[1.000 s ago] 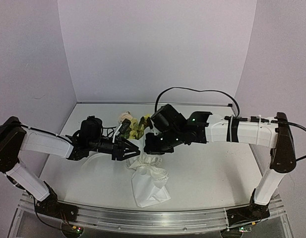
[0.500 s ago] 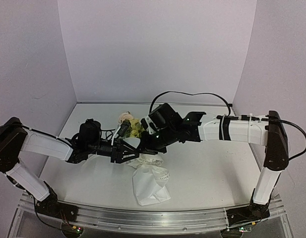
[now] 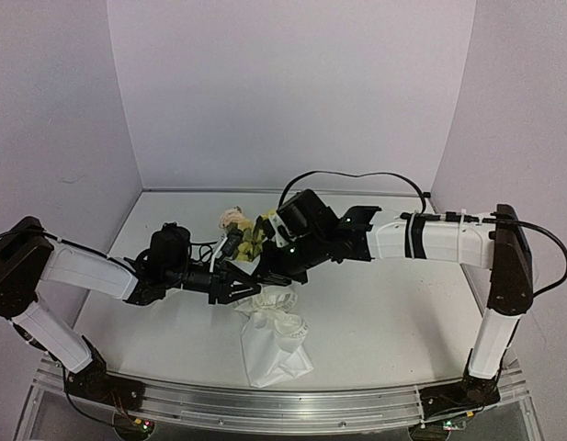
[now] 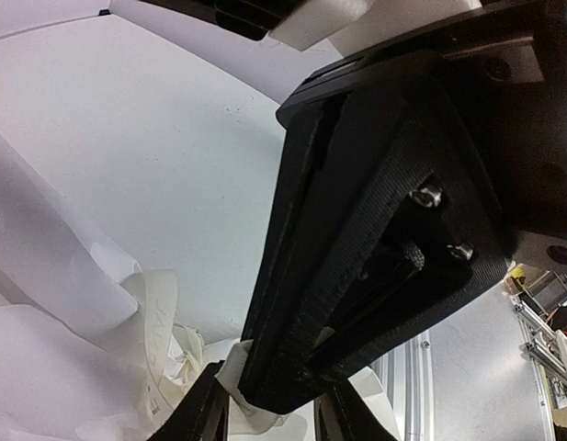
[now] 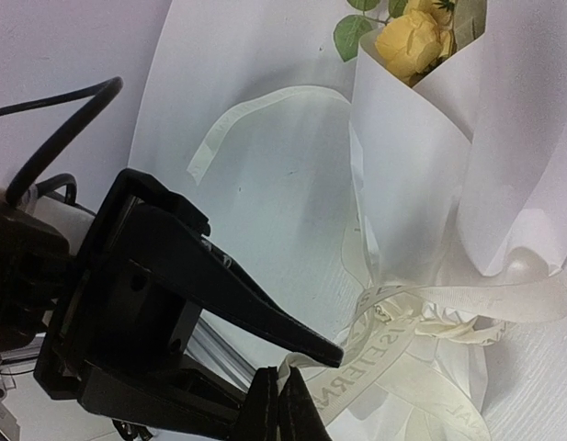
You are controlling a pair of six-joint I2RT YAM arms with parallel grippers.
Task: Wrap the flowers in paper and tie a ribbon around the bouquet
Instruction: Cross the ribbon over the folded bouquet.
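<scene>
Looking down from above and finding the bouquet (image 3: 276,354) lying flat on the white table (image 3: 393,312), near its middle, with the flowers (image 3: 249,237) pointing to about 11 o'clock and the folded end of the cone pointing to about 5 o'clock. Seeing yellow blossoms (image 5: 407,41) and green leaves (image 5: 352,32) sticking out of the paper (image 5: 402,156) in the right wrist view, and a pale rose (image 3: 232,218) at the 11 o'clock tip in the top view. Noting the ribbon (image 5: 366,367) crossing the narrow part of the cone and bunching there, with one loop of it lying on the table at about 10 o'clock from that place.

Reaching in from 9 o'clock with the left gripper (image 3: 248,287) and from 3 o'clock with the right gripper (image 3: 272,273), both meeting just over the ribbon bunch. Holding the right jaws pressed together, the tips right beside the ribbon; not being able to tell whether a strand is pinched between them. Showing the left fingers (image 4: 205,413) apart with a moderate gap, the right gripper's tip and a bit of white material sitting between them, and not clearly gripping anything.
</scene>
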